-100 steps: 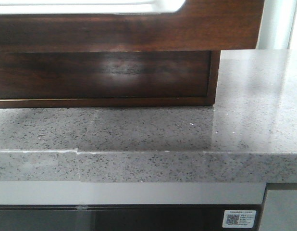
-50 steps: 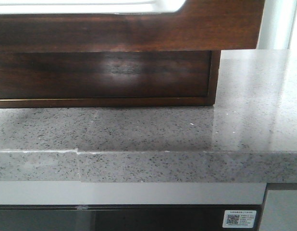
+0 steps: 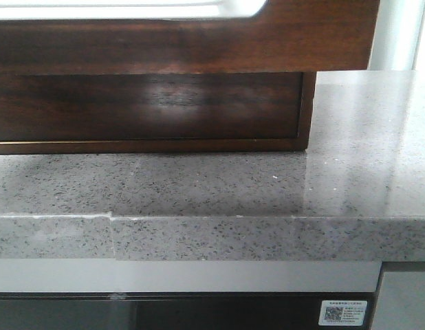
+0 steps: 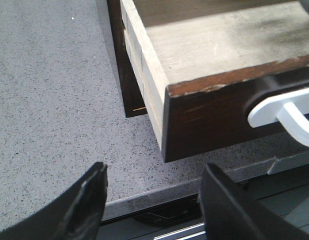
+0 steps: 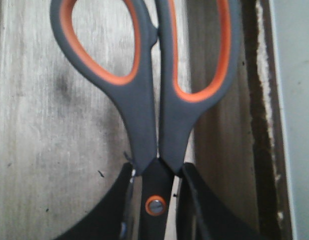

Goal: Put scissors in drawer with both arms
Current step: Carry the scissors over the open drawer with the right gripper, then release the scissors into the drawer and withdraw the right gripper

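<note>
while gripped by right hand (image 5: 154,200), scissors (image 5: 147,95) overhang drawer (image 5: 54,125).

The scissors (image 5: 154,125) blades are hidden between the right gripper (image 5: 154,210) fingers — handle loops cut off at the frame's top.

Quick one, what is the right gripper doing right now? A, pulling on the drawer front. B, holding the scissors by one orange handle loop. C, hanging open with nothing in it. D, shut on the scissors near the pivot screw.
D: in the right wrist view the right gripper is closed on the scissors at the pivot screw, handles free, above the drawer floor.
</note>
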Robot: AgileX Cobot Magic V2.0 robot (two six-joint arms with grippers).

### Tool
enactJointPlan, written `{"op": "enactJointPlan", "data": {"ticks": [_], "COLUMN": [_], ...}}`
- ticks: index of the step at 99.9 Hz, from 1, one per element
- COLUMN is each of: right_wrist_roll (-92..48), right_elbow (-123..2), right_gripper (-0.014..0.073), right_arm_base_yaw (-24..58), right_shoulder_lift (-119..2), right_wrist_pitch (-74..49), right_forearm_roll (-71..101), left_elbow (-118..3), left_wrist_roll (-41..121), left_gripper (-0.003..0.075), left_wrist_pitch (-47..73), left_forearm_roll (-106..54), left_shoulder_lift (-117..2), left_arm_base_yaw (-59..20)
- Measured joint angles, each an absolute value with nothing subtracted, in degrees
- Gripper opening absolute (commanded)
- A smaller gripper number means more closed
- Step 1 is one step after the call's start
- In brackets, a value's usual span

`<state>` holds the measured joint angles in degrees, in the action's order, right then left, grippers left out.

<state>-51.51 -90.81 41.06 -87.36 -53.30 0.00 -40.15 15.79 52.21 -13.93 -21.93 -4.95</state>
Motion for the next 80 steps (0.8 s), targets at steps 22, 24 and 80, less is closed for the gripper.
{"op": "enactJointPlan", "data": {"ticks": [22, 24, 80], "right_wrist_roll": [-51.51, -51.51, -51.51], "right_elbow": [-90.81, -90.81, -90.81], "right_gripper": [0.0043, 0.0056, 0.021], "right_arm_base_yaw": [41.06, 41.06, 41.06], "right_shoulder_lift": [-87.97, -87.97, -87.97], "right_wrist_pitch": [-55.18, -55.19, -56.21], "right_forearm_roll": [-1.85, -1.98, -2.64], "left_elbow": [-40.15, -40.15, -40.15], "left_wrist_roll": [15.79, 15.79, 15.79], "left_gripper": [0.0384, 0.0384, 0.0385], "left_wrist_pitch": [52.21, 52.21, 52.21], "left_forearm_roll": [-13.93, -13.93, -13.93], "left_shoulder_lift": [-21.93, -21.93, -21.93], "left_arm_base_yaw": [-4.95, -4.95, -4.95]}}
